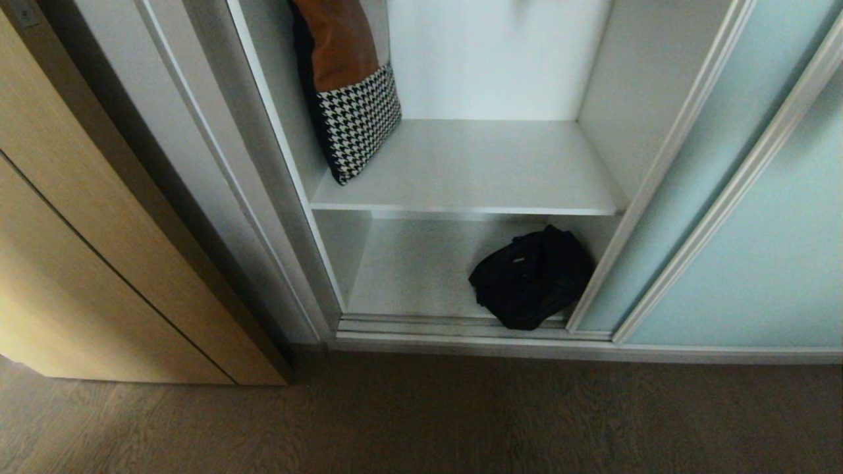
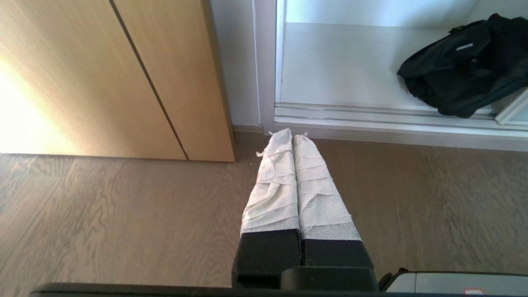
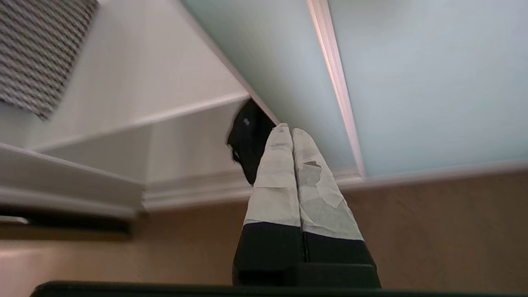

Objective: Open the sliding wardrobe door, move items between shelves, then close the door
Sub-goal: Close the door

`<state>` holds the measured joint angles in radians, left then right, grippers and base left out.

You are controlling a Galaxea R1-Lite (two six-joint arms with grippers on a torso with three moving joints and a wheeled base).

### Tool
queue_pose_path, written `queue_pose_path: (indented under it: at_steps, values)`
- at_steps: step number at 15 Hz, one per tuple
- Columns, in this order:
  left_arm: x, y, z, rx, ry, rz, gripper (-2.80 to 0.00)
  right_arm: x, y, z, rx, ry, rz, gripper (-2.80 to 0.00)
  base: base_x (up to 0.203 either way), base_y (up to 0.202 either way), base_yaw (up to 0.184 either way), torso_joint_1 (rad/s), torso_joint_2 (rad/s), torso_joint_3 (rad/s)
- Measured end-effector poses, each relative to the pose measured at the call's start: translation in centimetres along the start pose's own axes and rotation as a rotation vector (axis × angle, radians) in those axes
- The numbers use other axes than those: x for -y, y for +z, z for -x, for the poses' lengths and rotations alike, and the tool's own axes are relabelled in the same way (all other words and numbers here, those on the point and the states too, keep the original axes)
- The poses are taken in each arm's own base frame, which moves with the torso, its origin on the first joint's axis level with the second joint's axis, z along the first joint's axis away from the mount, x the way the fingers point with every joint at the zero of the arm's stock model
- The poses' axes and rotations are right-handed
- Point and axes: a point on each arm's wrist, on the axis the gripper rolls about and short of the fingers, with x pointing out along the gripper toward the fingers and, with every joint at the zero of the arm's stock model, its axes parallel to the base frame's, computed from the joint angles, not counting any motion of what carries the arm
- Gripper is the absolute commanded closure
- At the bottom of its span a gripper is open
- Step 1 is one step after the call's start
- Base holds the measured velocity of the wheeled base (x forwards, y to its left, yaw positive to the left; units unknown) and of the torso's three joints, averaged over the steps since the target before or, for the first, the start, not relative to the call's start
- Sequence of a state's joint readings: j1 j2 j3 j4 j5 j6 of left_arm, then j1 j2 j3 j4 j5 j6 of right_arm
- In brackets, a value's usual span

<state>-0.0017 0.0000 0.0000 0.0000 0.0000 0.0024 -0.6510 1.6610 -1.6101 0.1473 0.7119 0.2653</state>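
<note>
cushion (image 1: 346, 85): top cut off by the head view's upper edge.
black bag (image 1: 530, 276): right end hidden behind the sliding door's frame (image 1: 649, 178); white lettering too small to read.
sliding door: top and right side run out of the head view.
wood cabinet (image 1: 99, 250): left part cut off.

Sliding wardrobe door (image 1: 665, 197): frosted aqua glass, silver frame, slid open to right. Black fabric bag (image 1: 530, 276): slumped on lower shelf (image 1: 408, 276), near right corner. Upper shelf (image 1: 487, 164): grey-white.
</note>
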Motion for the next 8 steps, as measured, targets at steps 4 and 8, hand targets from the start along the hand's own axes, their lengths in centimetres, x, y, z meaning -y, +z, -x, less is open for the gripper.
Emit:
queue_pose_path:
  at_steps: [4, 8]
  values:
    - [0.0, 0.0, 0.0, 0.0, 0.0, 0.0, 0.0, -0.4, 0.1, -2.7, 0.032, 0.073, -0.057, 0.0, 0.0, 0.0, 0.0, 0.0, 0.0, 0.0]
    - [0.0, 0.0, 0.0, 0.0, 0.0, 0.0, 0.0, -0.1, -0.4, -4.4, 0.018, 0.096, -0.061, 0.0, 0.0, 0.0, 0.0, 0.0, 0.0, 0.0]
